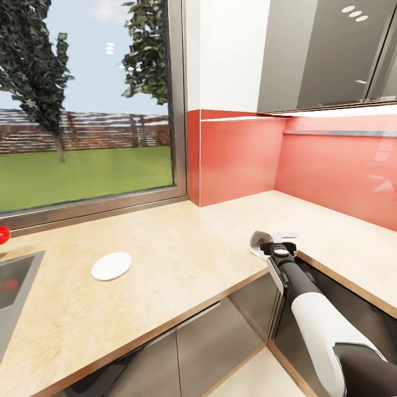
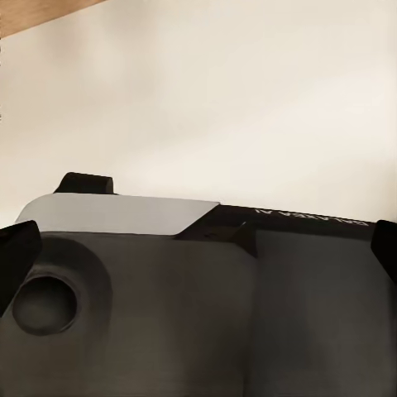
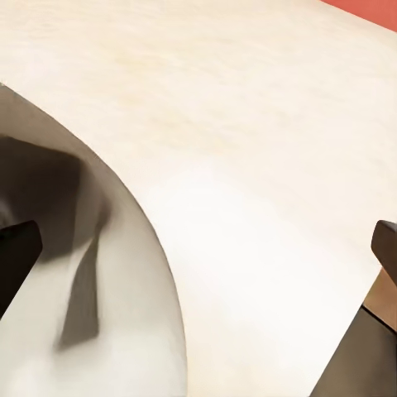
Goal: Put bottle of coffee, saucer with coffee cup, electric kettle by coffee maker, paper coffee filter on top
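One white cup (image 1: 258,243) at the right tool (image 1: 278,242), over the desk's (image 1: 182,259) inner corner edge; rim against one finger (image 3: 16,256). Not gripped. One flat round white saucer (image 1: 111,266) lying well apart, toward the sink (image 1: 14,275). Left tool (image 2: 198,248) spread wide, holding nothing.

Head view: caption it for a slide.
Right gripper is open at the coffee cup on the countertop, the saucer lying apart.
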Available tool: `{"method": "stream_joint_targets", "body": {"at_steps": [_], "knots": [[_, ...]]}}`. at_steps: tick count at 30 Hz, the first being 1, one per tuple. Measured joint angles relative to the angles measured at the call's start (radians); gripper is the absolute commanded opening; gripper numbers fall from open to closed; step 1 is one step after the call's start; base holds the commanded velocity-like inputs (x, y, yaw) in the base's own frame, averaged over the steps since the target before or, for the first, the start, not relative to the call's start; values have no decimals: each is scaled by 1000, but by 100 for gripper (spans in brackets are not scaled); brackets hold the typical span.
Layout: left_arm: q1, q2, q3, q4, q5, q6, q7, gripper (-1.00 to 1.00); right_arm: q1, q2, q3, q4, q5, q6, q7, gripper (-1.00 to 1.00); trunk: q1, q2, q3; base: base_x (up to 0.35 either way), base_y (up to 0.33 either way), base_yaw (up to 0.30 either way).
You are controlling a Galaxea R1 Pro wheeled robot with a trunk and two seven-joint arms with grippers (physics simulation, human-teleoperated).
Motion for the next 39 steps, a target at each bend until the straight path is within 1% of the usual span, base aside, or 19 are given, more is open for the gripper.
{"method": "stream_joint_targets", "body": {"at_steps": [10,39], "knots": [[0,0,0,0,0,0,0,100,0,0,0,0,0,-1,0,100,0,0,0,0,0,62],[0,0,0,0,0,0,0,100,0,0,0,0,0,-1,0,100,0,0,0,8,0,1]]}}
